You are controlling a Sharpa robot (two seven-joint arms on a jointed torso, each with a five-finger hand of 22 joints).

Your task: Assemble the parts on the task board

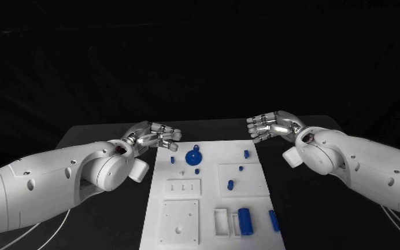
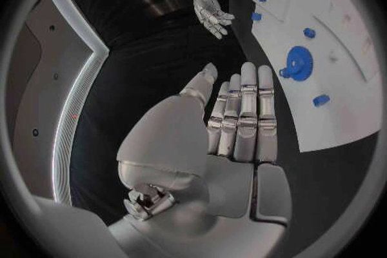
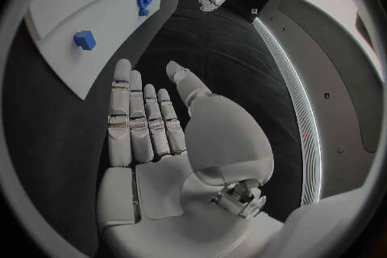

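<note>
Left hand [image 1: 154, 135] and right hand [image 1: 273, 125] bare, fingers apart, hovering off the task board's [image 1: 258, 169] far corners — on the board, a blue gear [image 1: 193, 157] near the far edge, cylinders [image 1: 245, 220] toward the near edge, mid-surface [image 1: 108, 131].

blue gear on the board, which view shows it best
The left wrist view: the blue gear is largest there, with its toothed rim and a small knob beside it clear. The head view shows it small, near the task board's far end; the right wrist view shows it small, near the rim.
</note>
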